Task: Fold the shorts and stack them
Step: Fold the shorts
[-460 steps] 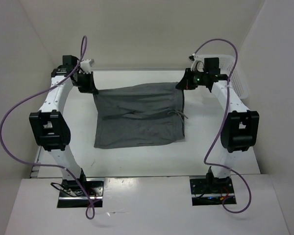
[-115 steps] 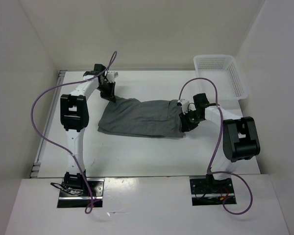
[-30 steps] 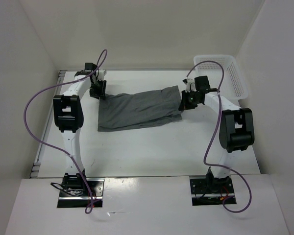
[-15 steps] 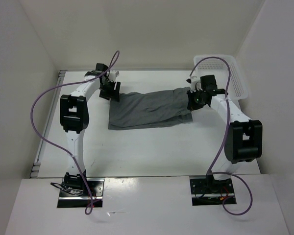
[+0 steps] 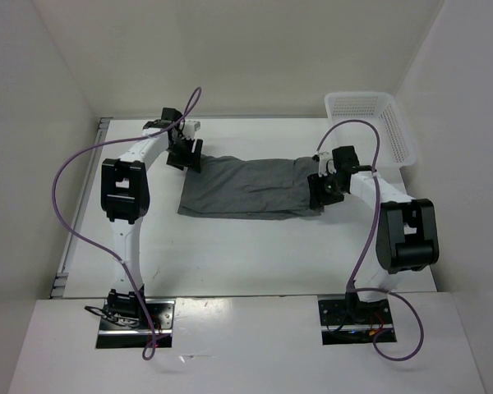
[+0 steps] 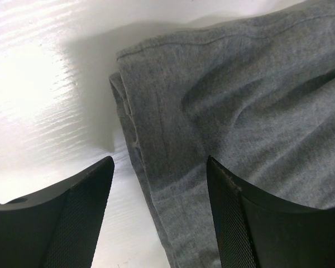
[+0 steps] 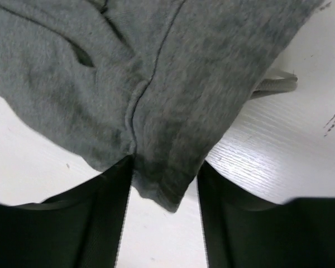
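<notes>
The grey shorts (image 5: pixel 246 187) lie on the white table as a long folded band running left to right. My left gripper (image 5: pixel 185 154) hovers at their far left corner, open. In the left wrist view the folded hem (image 6: pixel 156 139) lies flat between the spread fingers (image 6: pixel 72 218), untouched. My right gripper (image 5: pixel 320 190) is at the band's right end, also open. In the right wrist view a corner of the shorts (image 7: pixel 167 145) reaches into the gap of the right gripper (image 7: pixel 162 223), with the jaws standing apart on either side. A drawstring (image 7: pixel 273 84) pokes out at the right.
A white mesh basket (image 5: pixel 370 123) stands at the table's far right corner, just behind the right arm. White walls close in the table on the left, back and right. Purple cables loop above both arms.
The right gripper has opened and let go of the shorts' right end, and it has dropped toward the near side. The band has settled flat. The left gripper has also opened and come down.
</notes>
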You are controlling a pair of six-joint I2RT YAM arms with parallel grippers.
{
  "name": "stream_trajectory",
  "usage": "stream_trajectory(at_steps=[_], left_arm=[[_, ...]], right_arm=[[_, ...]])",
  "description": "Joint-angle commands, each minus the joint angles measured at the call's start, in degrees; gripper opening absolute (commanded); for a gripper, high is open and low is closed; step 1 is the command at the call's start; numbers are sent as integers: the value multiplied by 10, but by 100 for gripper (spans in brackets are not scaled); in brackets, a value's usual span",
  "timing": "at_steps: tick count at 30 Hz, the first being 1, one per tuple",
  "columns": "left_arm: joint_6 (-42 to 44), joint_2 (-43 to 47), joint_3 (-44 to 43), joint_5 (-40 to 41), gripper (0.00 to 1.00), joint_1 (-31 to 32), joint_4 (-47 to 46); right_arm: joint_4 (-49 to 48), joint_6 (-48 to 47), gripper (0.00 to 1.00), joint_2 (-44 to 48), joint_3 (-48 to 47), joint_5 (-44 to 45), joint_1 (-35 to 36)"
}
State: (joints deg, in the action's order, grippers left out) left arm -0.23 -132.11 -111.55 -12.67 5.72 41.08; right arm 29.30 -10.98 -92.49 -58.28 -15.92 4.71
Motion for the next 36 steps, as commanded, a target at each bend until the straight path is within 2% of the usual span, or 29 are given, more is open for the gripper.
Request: stream_trajectory(at_steps=[1,4,10,15,18,19,21,27,32,36], left_arm=[[2,24,13,1,75,1,2],[2,24,13,7,75,1,2],[2,24,19,13,76,6,2],[2,19,19,19,76,6,2],[2,19,19,24,76,6,2],[2,19,24,24,76,6,-3],[2,19,24,24,76,6,-3],[2,8,24,0,75,6,-3],[2,8,19,-14,75,6,-3],[2,21,7,-14,80,6,2]], right_arm=[[-29,5,58,-16,3,0,-1],[-35,5,66,-33,9,-11,-1],[-42,0,67,-75,9,-17,-1],[-42,-5,58,-103,4,-11,16],[-42,-11,28,-112,-2,1,21],[-42,-11,12,-112,-2,1,21],[-52,-11,0,-112,4,8,21],[-42,-35,0,-85,-28,16,21],[25,-99,0,-65,-125,24,21],[76,-154,0,-52,-184,30,21]])
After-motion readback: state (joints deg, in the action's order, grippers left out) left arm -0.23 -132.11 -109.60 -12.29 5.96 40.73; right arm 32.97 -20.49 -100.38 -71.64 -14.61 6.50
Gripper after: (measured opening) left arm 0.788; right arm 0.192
